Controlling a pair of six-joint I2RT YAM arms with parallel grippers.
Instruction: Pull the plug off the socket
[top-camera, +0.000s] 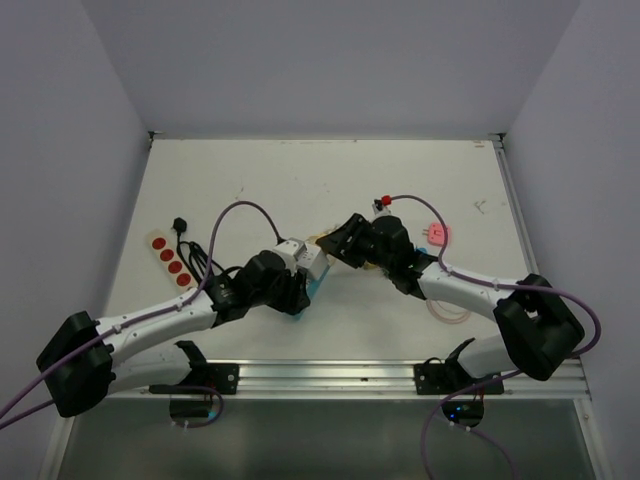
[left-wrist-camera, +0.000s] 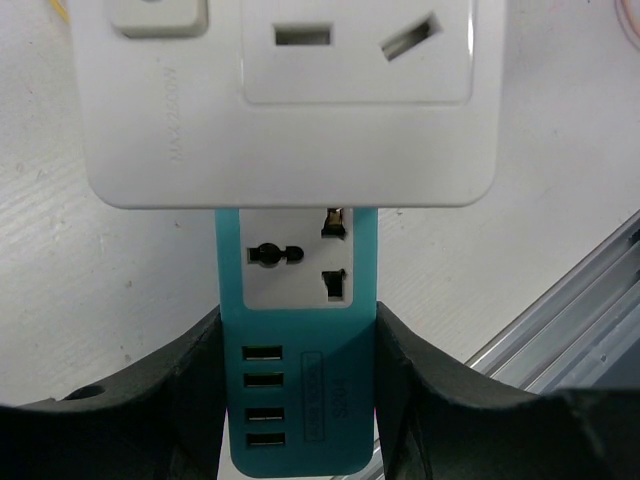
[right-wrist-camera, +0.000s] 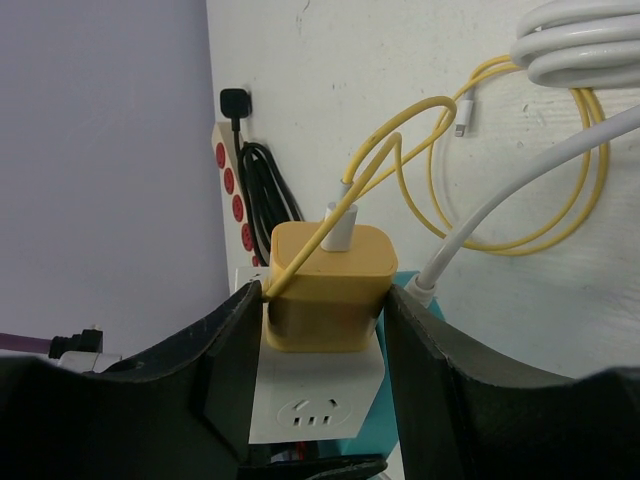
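Note:
A yellow plug (right-wrist-camera: 325, 290) with a yellow cable (right-wrist-camera: 440, 190) sits in a white cube socket (right-wrist-camera: 315, 400), which stands on a teal power strip (left-wrist-camera: 297, 400). My right gripper (right-wrist-camera: 322, 310) is shut on the yellow plug, one finger against each side. My left gripper (left-wrist-camera: 297, 350) is shut on the USB end of the teal strip, below the white cube socket (left-wrist-camera: 290, 130). In the top view the two grippers, left (top-camera: 297, 295) and right (top-camera: 345, 240), meet at the cube (top-camera: 303, 258) mid-table. The plug is mostly hidden there.
A white power strip with red buttons (top-camera: 170, 260) and a black cord lies at the left. A pink object (top-camera: 437, 235) lies at the right. A coiled white cable (right-wrist-camera: 580, 40) and the teal strip's white lead (right-wrist-camera: 500, 200) lie beyond the plug. An aluminium rail (top-camera: 330, 378) runs along the near edge.

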